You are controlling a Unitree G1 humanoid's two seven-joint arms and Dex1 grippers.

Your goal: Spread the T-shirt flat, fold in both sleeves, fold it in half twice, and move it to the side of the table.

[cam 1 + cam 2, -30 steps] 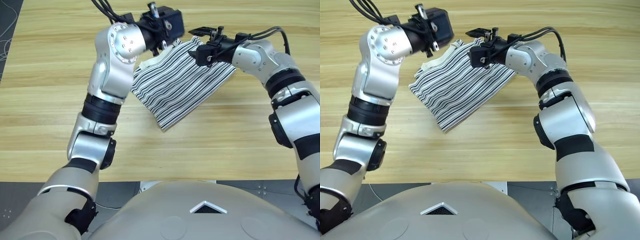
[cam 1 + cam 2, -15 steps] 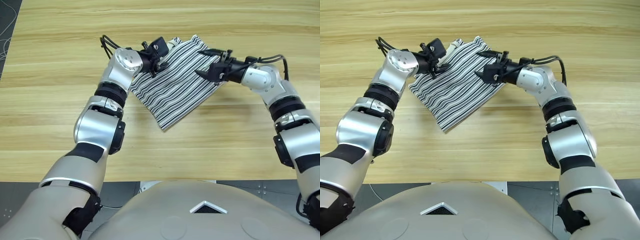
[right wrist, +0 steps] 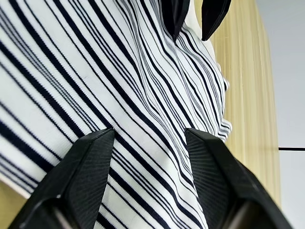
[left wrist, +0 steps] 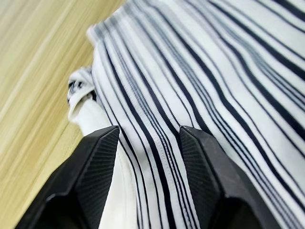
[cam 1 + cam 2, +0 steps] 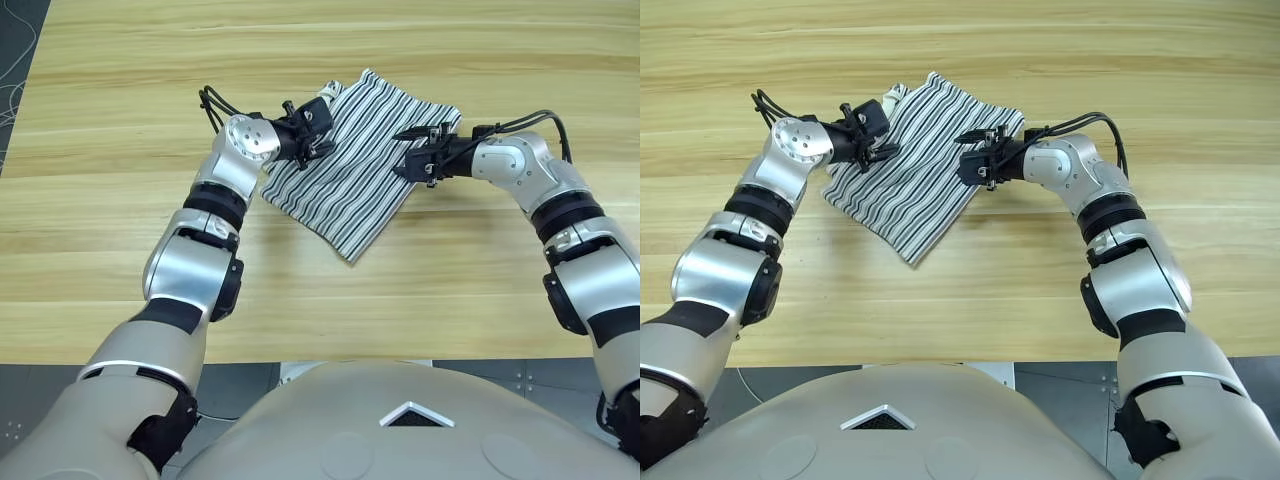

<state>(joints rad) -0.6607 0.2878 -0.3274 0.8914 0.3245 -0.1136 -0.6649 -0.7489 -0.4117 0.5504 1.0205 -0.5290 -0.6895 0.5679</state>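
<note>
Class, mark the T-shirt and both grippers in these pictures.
T-shirt (image 5: 360, 175), left eye view, striped middle.
Left gripper (image 4: 148, 133), left wrist view, between its fingertips.
Right gripper (image 3: 150, 136), right wrist view, between its fingertips.

T-shirt (image 5: 355, 165): white, thin black and navy stripes, plain white collar edge. Table (image 5: 450, 60): pale wood grain. Left gripper (image 4: 148, 143) and right gripper (image 3: 150, 157): black, finely ribbed.

Dark floor (image 5: 25, 400) skirts the wooden desk (image 5: 120, 290), with a thin pale cable (image 5: 12, 55) off the desk's left edge.
</note>
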